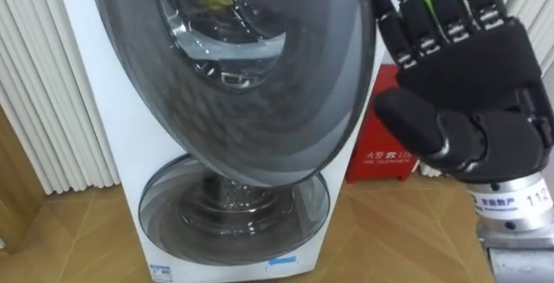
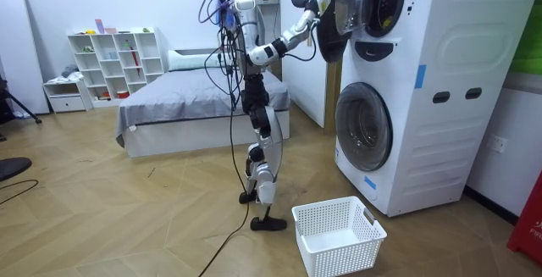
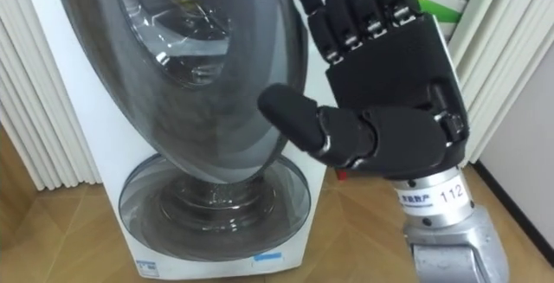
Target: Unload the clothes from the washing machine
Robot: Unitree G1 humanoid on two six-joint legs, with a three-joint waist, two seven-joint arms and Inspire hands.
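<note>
The robot is found standing before the stacked washing machine (image 2: pixel 440 82), with the upper door (image 1: pixel 260 84) swung open and a white basket (image 2: pixel 339 235) set on the floor near its feet. The clothes (image 2: pixel 385 19) are seen as a yellow patch inside the upper drum, and the same yellow is glimpsed through the door glass in the eye views. No garment has been taken out yet. The load is judged soft, light and limp, liable to drape and to catch on the drum lip. It would best be gathered at a bunched fold rather than at a loose edge. The right hand (image 1: pixel 485 75) is raised at the door's right rim, fingers straight, thumb out to the side, nothing held. Contact with the rim is probable but cannot be confirmed.
</note>
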